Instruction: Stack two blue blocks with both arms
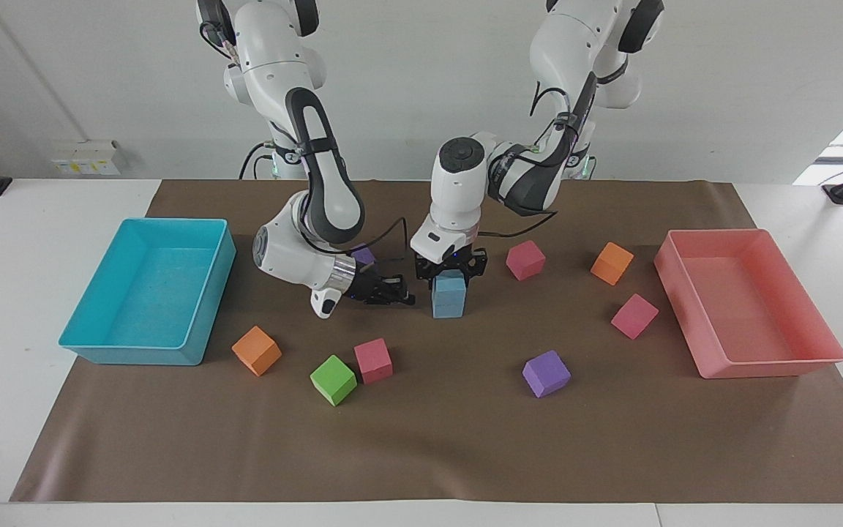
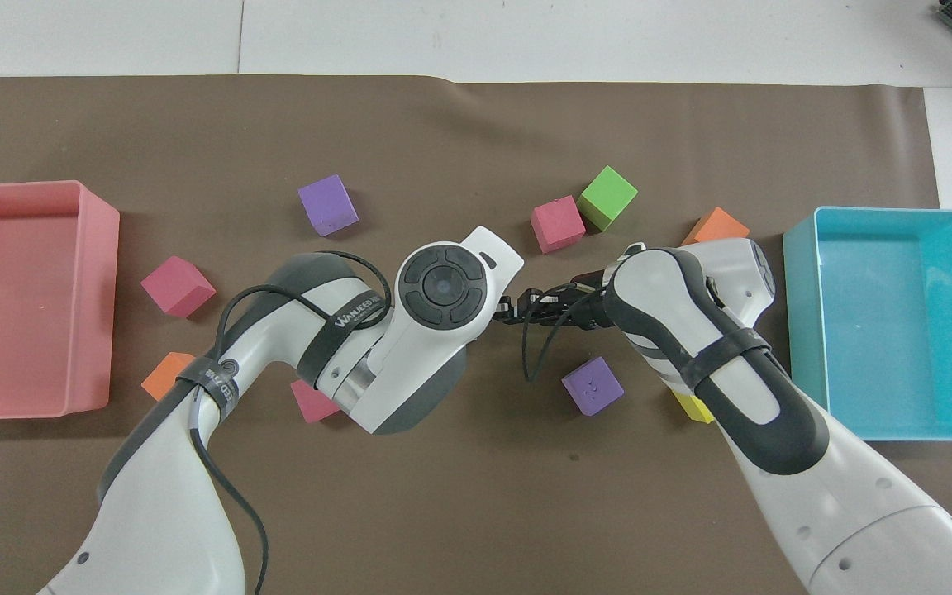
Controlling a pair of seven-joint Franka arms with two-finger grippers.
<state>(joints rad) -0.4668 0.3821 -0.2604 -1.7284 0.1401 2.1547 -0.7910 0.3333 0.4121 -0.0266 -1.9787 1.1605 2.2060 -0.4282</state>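
Two sky-blue blocks stand stacked mid-table, the upper blue block (image 1: 449, 282) resting on the lower blue block (image 1: 448, 304). My left gripper (image 1: 451, 269) points straight down and straddles the upper block. In the overhead view the left arm's wrist (image 2: 441, 287) hides both blocks and that gripper. My right gripper (image 1: 401, 297) (image 2: 504, 312) is shut and lies low over the mat, level with the stack, close beside it toward the right arm's end, holding nothing.
A turquoise tray (image 1: 205, 293) stands at the right arm's end and a pink tray (image 1: 685, 307) at the left arm's end. Loose cubes surround the stack: orange (image 1: 256, 350), green (image 1: 333, 379), pink (image 1: 373, 360), purple (image 1: 546, 372), pink (image 1: 525, 259).
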